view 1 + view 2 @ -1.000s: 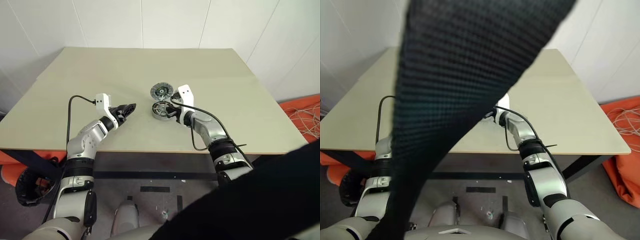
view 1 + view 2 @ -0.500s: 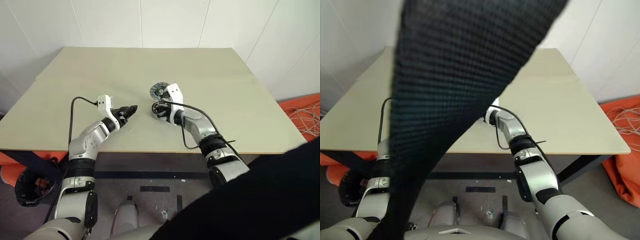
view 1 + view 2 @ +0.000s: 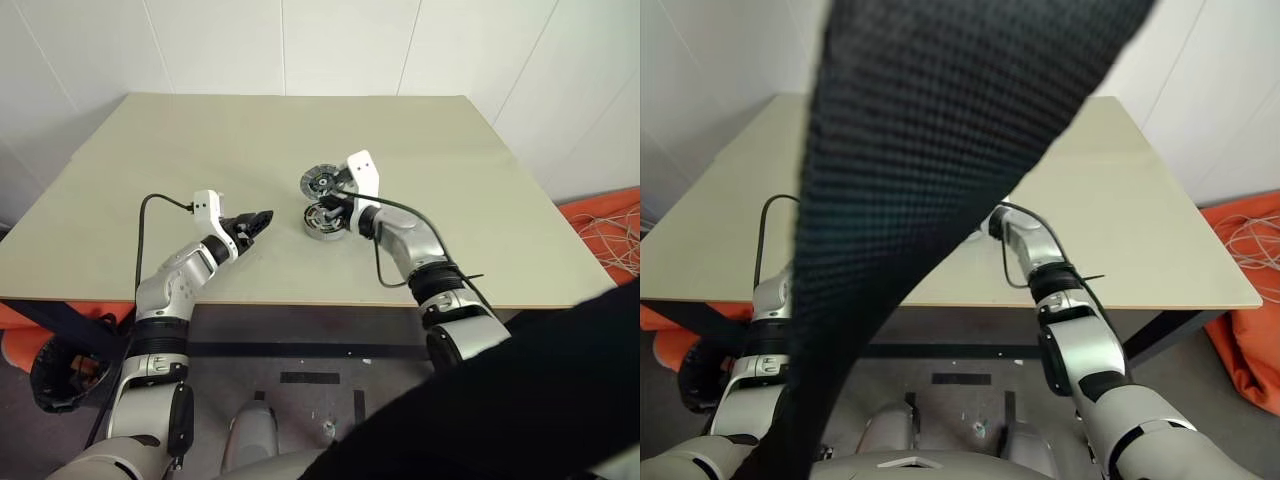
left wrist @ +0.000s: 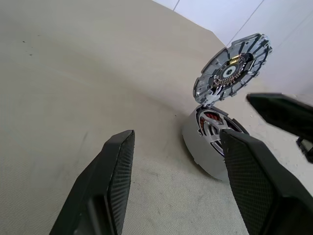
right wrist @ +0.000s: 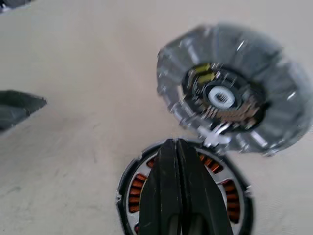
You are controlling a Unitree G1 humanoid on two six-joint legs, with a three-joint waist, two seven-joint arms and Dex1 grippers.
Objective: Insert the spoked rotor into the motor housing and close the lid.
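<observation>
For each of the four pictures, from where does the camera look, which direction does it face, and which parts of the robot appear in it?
Left eye: head, looking down at table; both arms, left gripper, lid.
Right eye: head, same scene; a dark strap in front, right arm.
Left wrist: looks level along its open fingers at motor housing.
Right wrist: looks down along right gripper, shut, above the housing.
Shared: wrist views both show housing and open lid.

No legible txt, labels, brands or nos. anywhere in these views.
</observation>
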